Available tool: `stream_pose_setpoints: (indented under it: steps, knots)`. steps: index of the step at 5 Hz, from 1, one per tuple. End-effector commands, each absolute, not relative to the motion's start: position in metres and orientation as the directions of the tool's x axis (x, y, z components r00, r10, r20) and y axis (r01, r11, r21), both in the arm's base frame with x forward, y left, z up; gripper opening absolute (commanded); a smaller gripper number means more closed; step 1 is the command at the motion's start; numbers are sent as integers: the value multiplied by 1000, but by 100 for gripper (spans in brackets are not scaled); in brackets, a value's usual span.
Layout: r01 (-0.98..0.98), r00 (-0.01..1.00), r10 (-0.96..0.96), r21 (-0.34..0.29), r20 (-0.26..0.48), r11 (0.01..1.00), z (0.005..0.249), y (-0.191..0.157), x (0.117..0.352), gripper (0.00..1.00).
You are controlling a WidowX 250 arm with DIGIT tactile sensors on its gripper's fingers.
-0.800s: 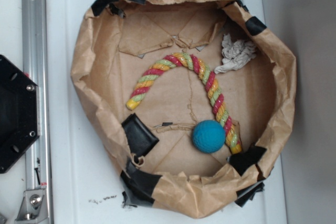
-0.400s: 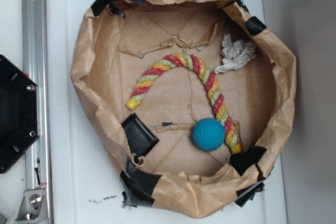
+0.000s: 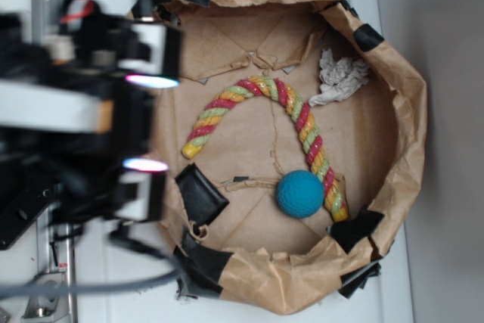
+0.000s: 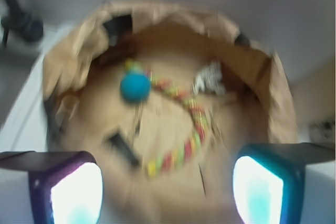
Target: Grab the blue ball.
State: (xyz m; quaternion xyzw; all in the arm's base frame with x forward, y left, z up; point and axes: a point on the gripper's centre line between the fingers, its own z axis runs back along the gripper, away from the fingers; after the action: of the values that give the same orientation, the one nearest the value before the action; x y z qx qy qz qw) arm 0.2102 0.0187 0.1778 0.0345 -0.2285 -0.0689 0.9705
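- At far left of the exterior view, the gripper (image 3: 144,122) hangs over the left rim of the paper bag bowl (image 3: 408,111), blurred by motion; jaws spread wide, nothing between them, so released and empty. Wrist view agrees: two lit fingertips (image 4: 71,192) sit well apart at the bottom corners.
- Likely step: approach just starting. The claw is well apart from the target and wide enough to straddle it.
- Just inside the left wall, a black pad (image 3: 200,193) lies flat on the paper floor.
- Mid-bowl, the striped rope toy (image 3: 261,90) arches from lower left up and over to lower right.
- Blue ball (image 3: 300,194) sits on the bowl floor, lower right of centre, touching the rope's right leg, near the lower wall. It probably rolled there and rests against the rope.
- Ball look: teal-blue, round, matte, faint dimpling, much wider than the rope. In the wrist view it's a blurred blue blob (image 4: 135,86) upper left of centre.
- Upper right, a crumpled white scrap (image 3: 340,75) lies near the wall, well apart from the ball.
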Motion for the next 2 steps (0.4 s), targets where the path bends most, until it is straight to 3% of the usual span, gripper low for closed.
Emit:
stream_pose_setpoints:
  steps: [1,2]
  knots:
    - [117,907,-125,43,401,992,128,44,273,100]
    - [223,912,-221,33,346,974,93,27,286,100]
